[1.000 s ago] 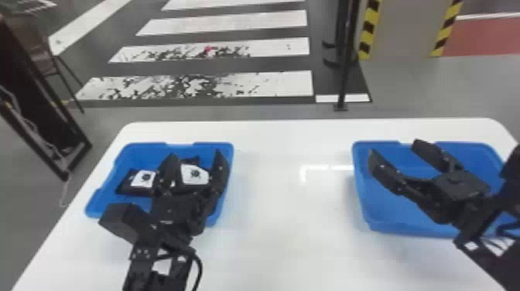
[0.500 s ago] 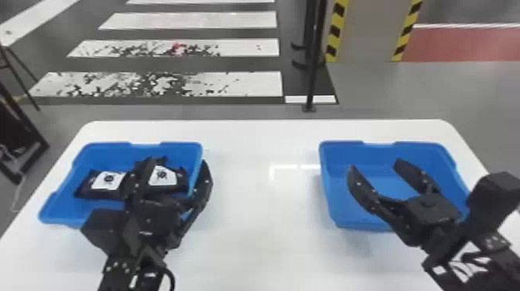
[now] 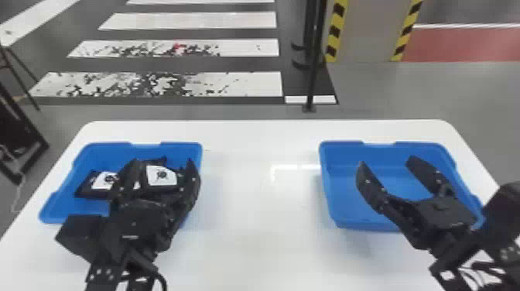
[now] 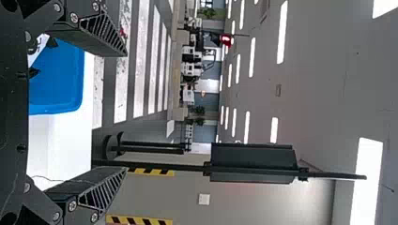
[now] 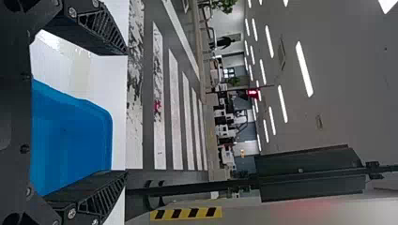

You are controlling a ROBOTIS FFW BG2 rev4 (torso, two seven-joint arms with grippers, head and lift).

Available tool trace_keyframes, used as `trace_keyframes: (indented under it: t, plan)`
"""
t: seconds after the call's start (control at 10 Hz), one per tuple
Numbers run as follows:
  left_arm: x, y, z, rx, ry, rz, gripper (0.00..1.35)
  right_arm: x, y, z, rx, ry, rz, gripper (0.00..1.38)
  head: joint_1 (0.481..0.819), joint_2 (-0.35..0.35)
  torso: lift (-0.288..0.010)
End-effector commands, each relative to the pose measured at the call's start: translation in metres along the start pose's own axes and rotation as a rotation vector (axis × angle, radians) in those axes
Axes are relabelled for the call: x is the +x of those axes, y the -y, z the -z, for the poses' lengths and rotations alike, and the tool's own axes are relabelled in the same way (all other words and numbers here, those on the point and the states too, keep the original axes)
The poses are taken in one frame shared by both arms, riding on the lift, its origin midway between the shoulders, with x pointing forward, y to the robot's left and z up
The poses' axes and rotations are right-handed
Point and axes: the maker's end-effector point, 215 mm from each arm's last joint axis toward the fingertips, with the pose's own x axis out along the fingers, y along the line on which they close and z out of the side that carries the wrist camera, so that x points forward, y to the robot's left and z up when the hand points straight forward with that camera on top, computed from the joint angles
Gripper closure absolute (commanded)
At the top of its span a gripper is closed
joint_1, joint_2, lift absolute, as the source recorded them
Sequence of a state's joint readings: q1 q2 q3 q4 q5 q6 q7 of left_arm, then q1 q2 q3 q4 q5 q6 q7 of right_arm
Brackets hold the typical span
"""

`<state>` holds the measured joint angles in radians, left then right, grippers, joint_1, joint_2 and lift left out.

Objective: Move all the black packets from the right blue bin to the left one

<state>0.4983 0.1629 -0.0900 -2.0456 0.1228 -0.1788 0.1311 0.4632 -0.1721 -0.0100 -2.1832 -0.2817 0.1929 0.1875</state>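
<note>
Head view: two bins on a white table [image 3: 259, 240]. Left blue bin [image 3: 183, 146] at left of frame, right blue bin [image 3: 338, 160] at right. Black packets with white labels lie in the left bin: one [image 3: 104, 181] toward its left side, another [image 3: 161, 176] toward its right, partly screened by the left gripper [image 3: 163, 160].

Left gripper reaches over the left bin from the lower left of frame; its fingers stand wide apart, grasping nothing. Right gripper [image 3: 386, 161] extends over the right bin from the lower right, likewise released, blue floor of the bin showing between its fingers. Both wrist views agree on the spread.

Compared with the first frame, the whole scene sits farther left in the head view, bins and striped floor [image 3: 185, 84] together. Since the second frame, the bins and the labelled packets hold their places; the left gripper has shifted a little toward frame left, the right one slightly toward frame right.

Background: a dark post [image 3: 315, 62] beyond the table, upper centre-right.
</note>
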Motion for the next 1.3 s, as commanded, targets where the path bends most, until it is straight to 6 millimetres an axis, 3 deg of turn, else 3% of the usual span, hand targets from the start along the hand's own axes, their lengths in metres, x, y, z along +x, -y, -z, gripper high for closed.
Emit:
trace_keyframes:
  t: [0.0,1.2]
  plan:
    - [-0.002,-0.004,-0.004,0.001,0.016,-0.016,0.20,-0.005,-0.001,-0.003,0.010,0.007,0.009,0.14,0.695,0.039,-0.168]
    - [-0.006,-0.014,-0.017,-0.006,0.060,-0.042,0.20,-0.011,0.002,-0.009,0.040,0.028,0.033,0.15,0.695,0.052,-0.168]
